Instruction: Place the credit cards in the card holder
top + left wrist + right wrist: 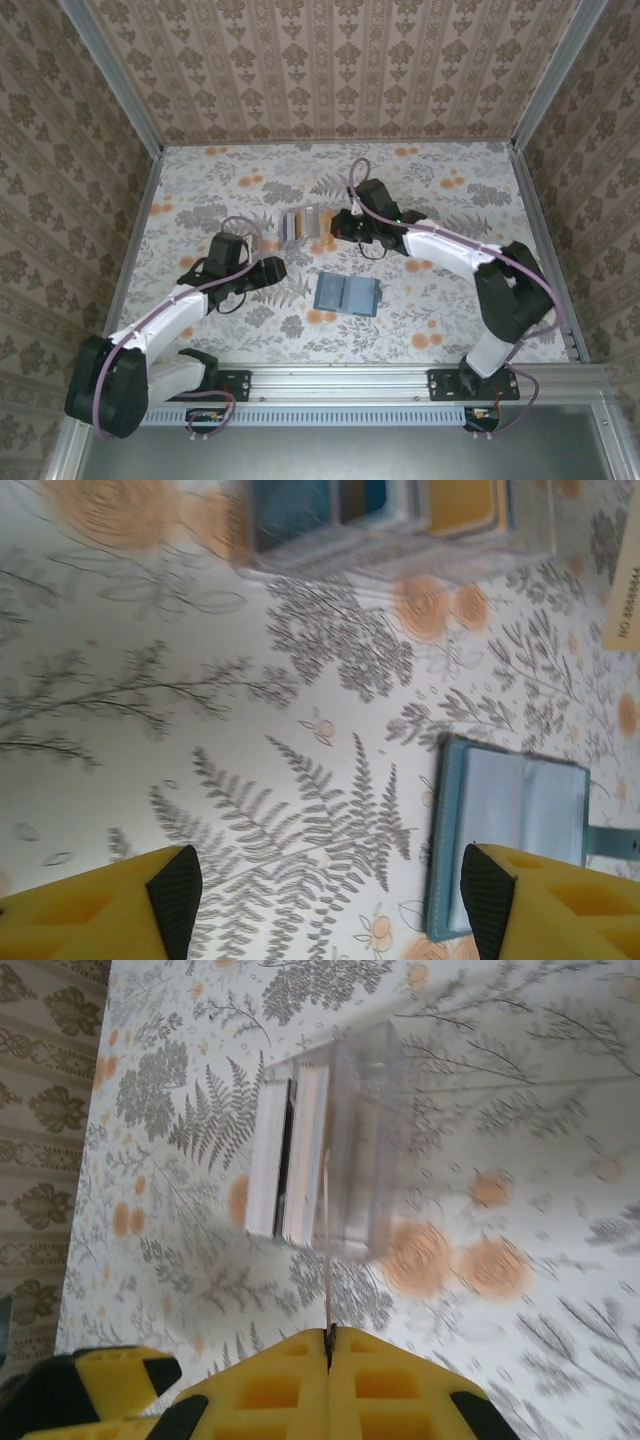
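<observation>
The right claw [328, 1338] pinches a card [325, 1250] at the card holder [360, 1130], arm stretched left. The left claw [330, 890] gapes wide.

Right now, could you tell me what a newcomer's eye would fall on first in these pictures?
The right arm's yellow fingers pinch a thin yellowish plastic card edge-on at the clear plastic slotted card holder, mid-table. Nearer the arms lies a dark teal folding wallet, beside the left arm's open fingers.
</observation>
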